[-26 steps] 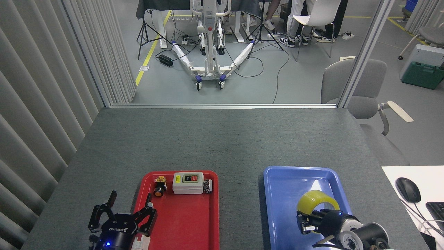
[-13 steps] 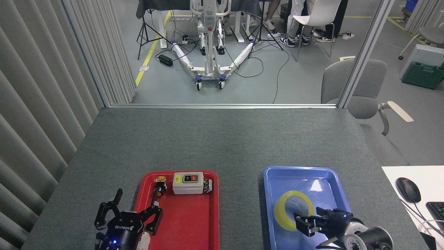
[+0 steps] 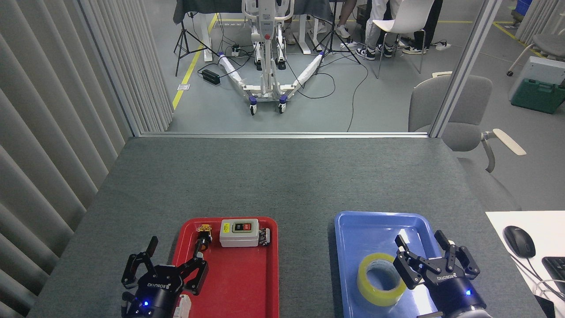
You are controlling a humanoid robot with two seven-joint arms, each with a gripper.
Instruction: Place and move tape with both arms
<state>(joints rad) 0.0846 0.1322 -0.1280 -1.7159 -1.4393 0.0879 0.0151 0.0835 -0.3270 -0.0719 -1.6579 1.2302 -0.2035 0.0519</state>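
The yellow tape [image 3: 380, 279] lies flat in the blue tray [image 3: 366, 227], hole facing up, near the tray's front. My right gripper [image 3: 422, 241] stands open just to the right of the roll, fingers pointing away from me, with nothing between them. At the bottom left, my left gripper [image 3: 175, 250] is open over the left edge of the red tray [image 3: 234, 282], one finger outside it and one above it, holding nothing.
The red tray carries a grey switch box [image 3: 239, 232] with red and black buttons, a small yellow-black push button [image 3: 203, 236] and a small connector [image 3: 264, 235]. A mouse [image 3: 518, 241] and keyboard [image 3: 557, 267] lie on a white desk at the right. A grey chair [image 3: 454, 110] stands beyond the table.
The right gripper let go of the tape, which dropped from tilted to lying flat in the blue tray. That gripper turned to point forward and opened. The left gripper edged slightly right.
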